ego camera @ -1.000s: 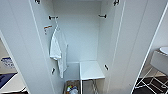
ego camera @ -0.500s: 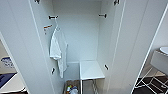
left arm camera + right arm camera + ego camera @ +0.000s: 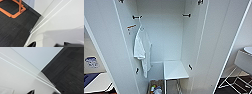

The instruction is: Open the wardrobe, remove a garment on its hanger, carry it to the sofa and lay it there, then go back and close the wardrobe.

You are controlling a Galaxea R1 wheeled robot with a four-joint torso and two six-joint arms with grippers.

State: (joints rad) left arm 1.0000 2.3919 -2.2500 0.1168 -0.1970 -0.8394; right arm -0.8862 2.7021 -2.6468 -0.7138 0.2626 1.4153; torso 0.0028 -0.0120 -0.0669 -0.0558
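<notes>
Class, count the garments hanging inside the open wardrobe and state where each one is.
1. A white T-shirt hangs on a hanger from a black hook on the left inner wall of the wardrobe. The doors may hide others.

**Open middle, cluttered edges**

The wardrobe stands open, both doors swung wide. Its upper middle and right side are bare, free for reaching in. A white T-shirt hangs against the left inner wall from a black hook, narrowing that side. Low down, a white shelf juts out on the right, with small items on the wardrobe's floor beside it.
</notes>
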